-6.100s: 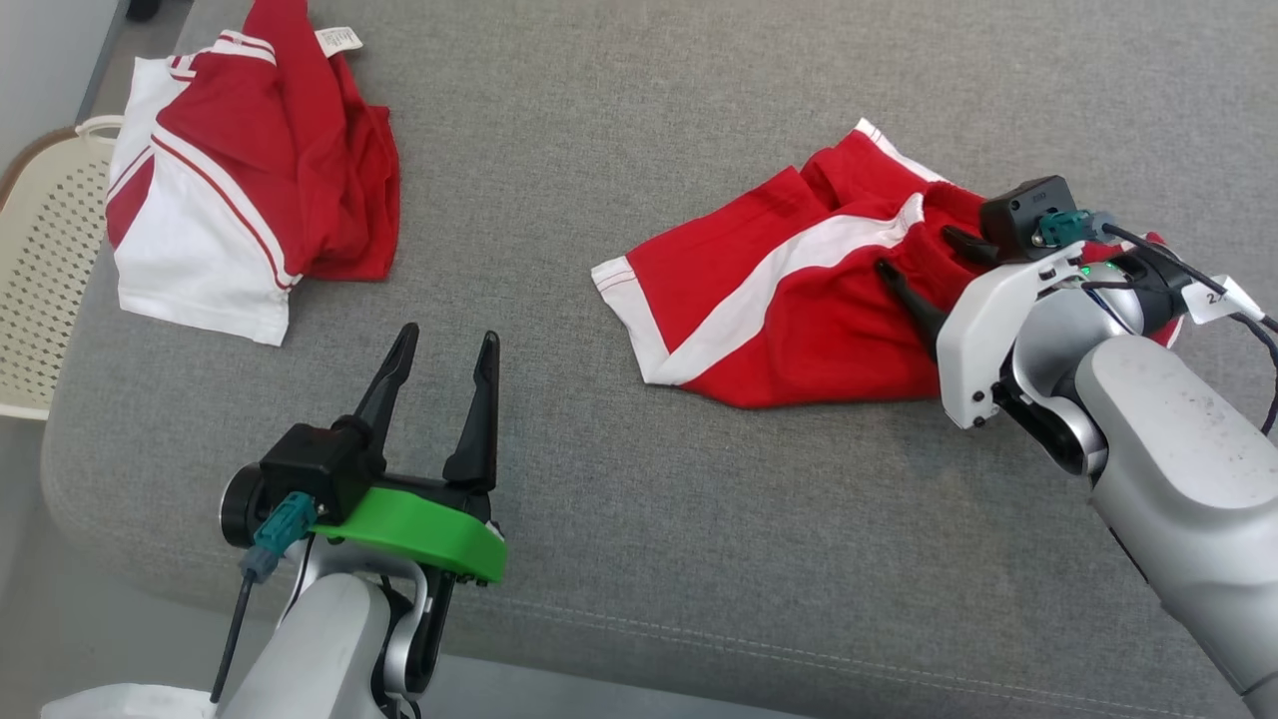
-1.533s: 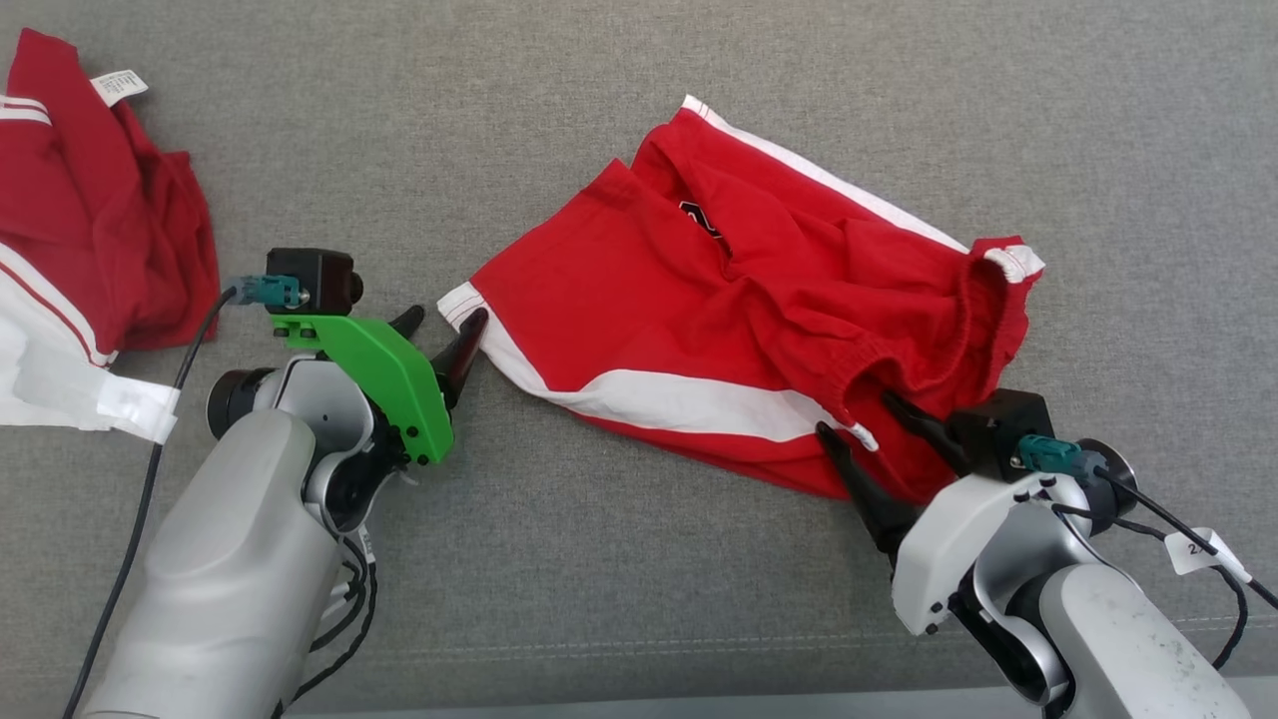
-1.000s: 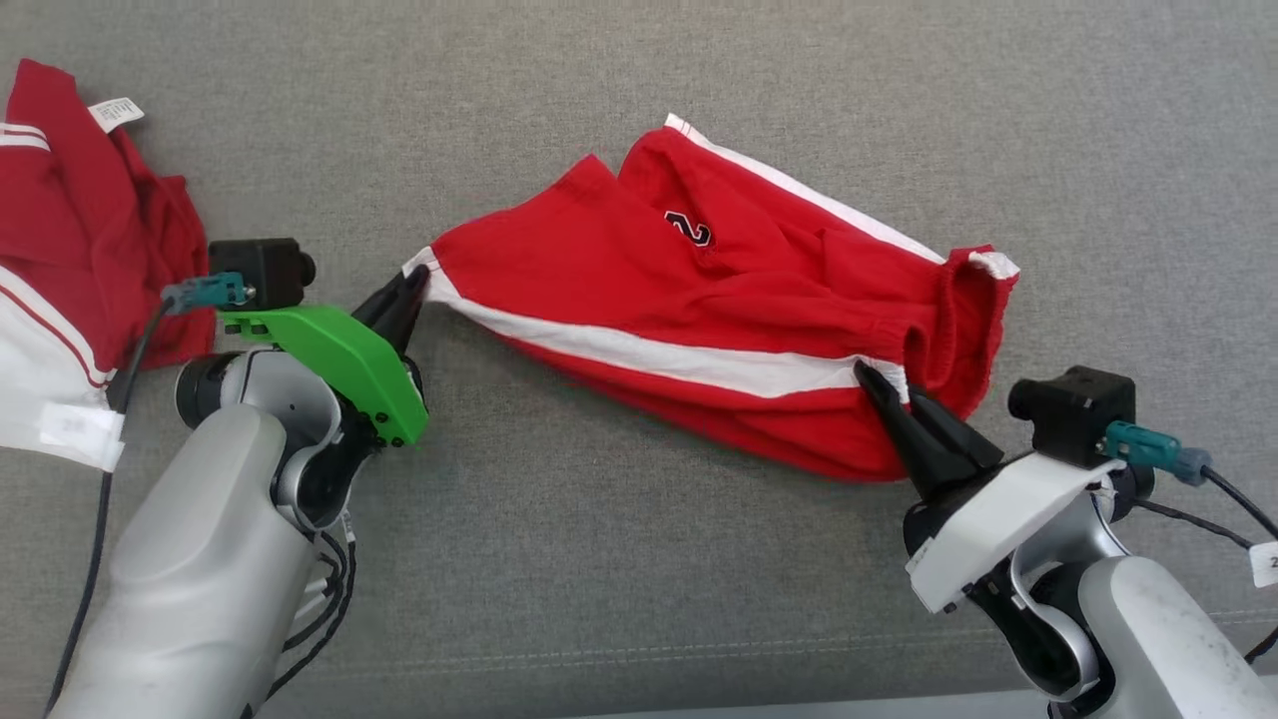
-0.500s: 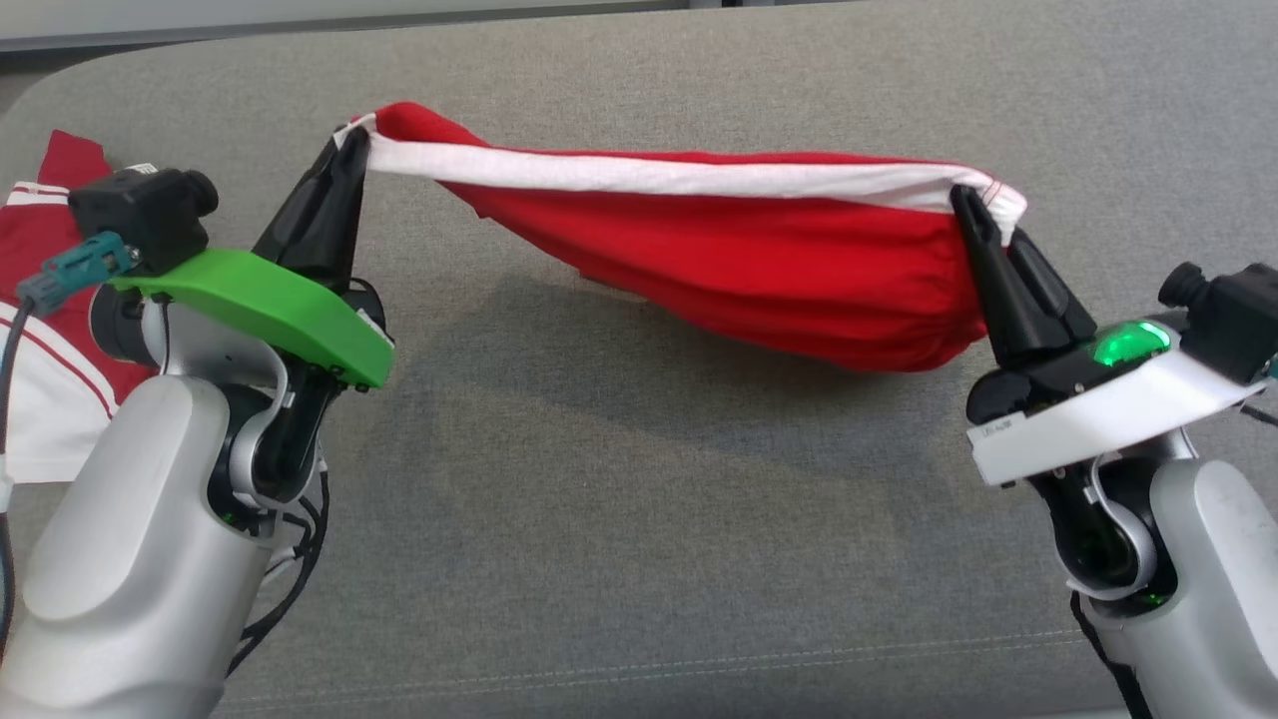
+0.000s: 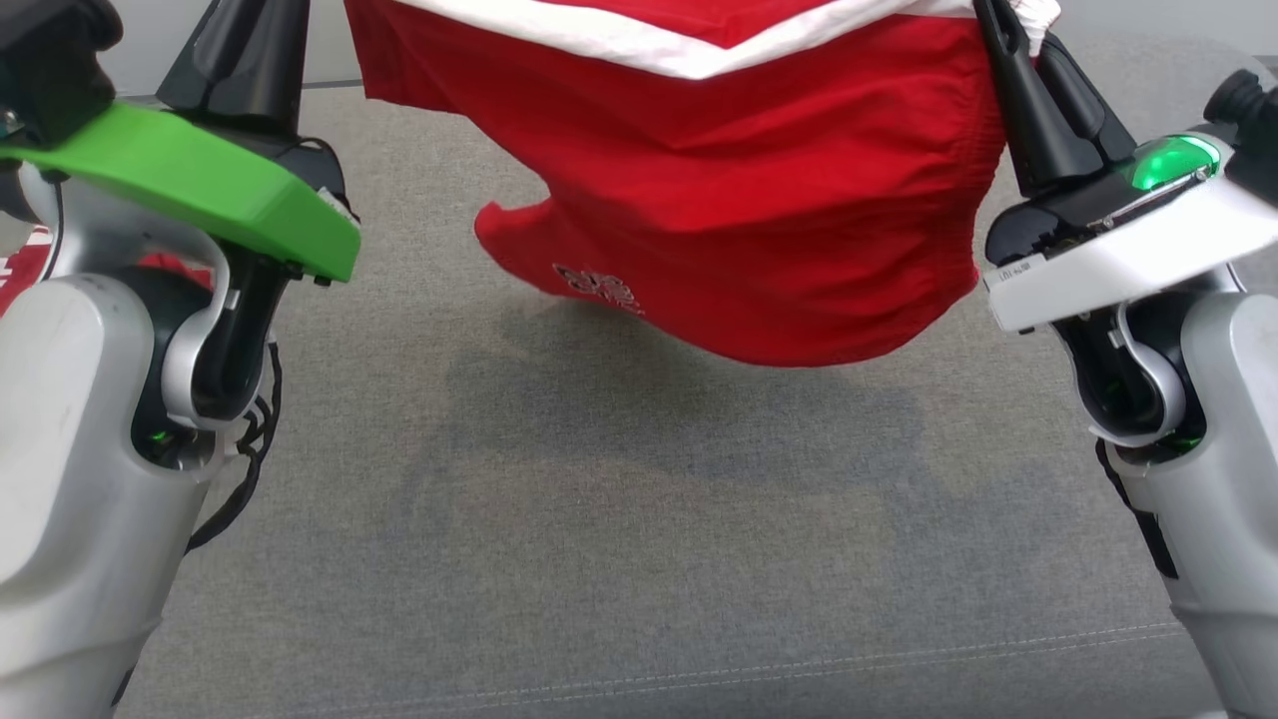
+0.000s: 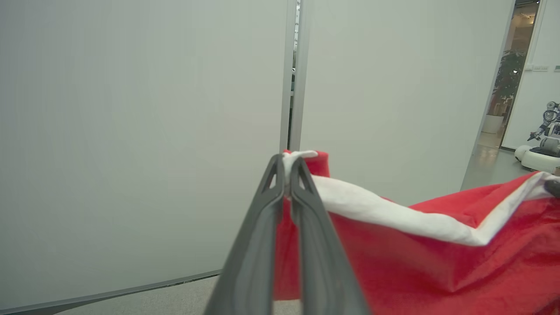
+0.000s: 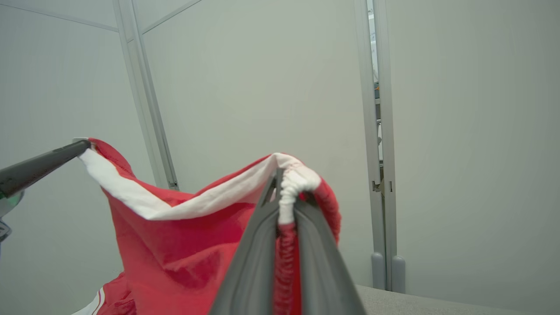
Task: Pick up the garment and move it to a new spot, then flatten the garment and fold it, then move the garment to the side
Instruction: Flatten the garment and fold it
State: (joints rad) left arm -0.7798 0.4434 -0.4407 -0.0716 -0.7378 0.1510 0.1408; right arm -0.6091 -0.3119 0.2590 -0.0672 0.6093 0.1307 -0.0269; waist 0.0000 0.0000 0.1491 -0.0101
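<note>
1. While both arms are raised, the shorts (image 5: 759, 200) hang stretched between the two grippers, clear of the grey cushion (image 5: 599, 519), which carries their shadow.
2. The left gripper (image 6: 287, 162) has its jaws pressed nearly together on a white-edged corner of the shorts, and the cloth pokes out above its tips.
3. The right gripper (image 7: 280, 179) pinches the gathered waistband (image 7: 285, 249), which runs down between its narrow jaws.
4. A white stripe (image 5: 639, 40) follows the top edge from one grip to the other and dips to a shallow V in the middle.
5. Below the stripe the red cloth sags in a loose pouch, lowest towards the right arm.
6. A small pale emblem (image 5: 599, 285) shows near the lower left edge of the hanging cloth.
7. Behind the left arm, at the head view's left edge, a scrap of another red and white garment (image 5: 22, 272) lies on the cushion.
8. Pale wall panels (image 6: 131, 131) stand behind the shorts in both wrist views.
</note>
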